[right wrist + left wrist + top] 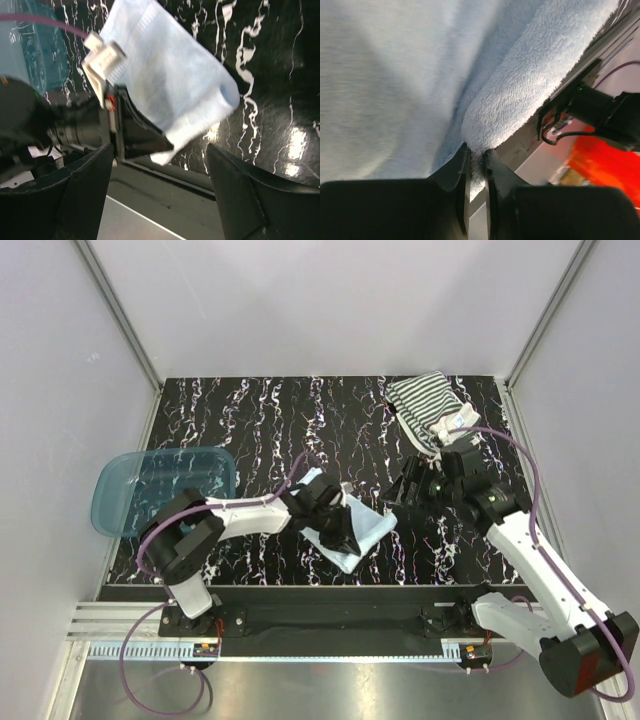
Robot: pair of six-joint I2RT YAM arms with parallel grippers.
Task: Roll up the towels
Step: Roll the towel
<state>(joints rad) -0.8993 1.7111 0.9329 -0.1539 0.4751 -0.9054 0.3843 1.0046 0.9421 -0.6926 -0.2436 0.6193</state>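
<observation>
the step in hand looks like the start of the first roll: the left gripper (477, 161) is pinched nearly closed on a thick fold at the edge of the light blue towel (370, 527), with the plush pile bunched between its fingers (460, 170). that towel lies near the front middle of the table (260, 420), already doubled over on itself to judge by the rounded fold seen from the right wrist. whether the held edge is lifted clear of the table i cannot tell. the right gripper (406, 494) hangs just beside the towel's right side, its jaws spread wide and holding nothing, pointed at the cloth and at the other gripper. the left arm reaches low and far across from its base toward the centre, with the wrist turned so the fingers come in at the towel's near edge; the right arm is folded forward and inward, with the elbow high. the next move probably calls for the free gripper to catch or pin the far side so the held edge can be turned over evenly without dragging the whole cloth. the striped towel (425, 408) lies folded flat in the far right corner, well apart and not yet rolled, and the blue tub (150, 490) stands at the left.
</observation>
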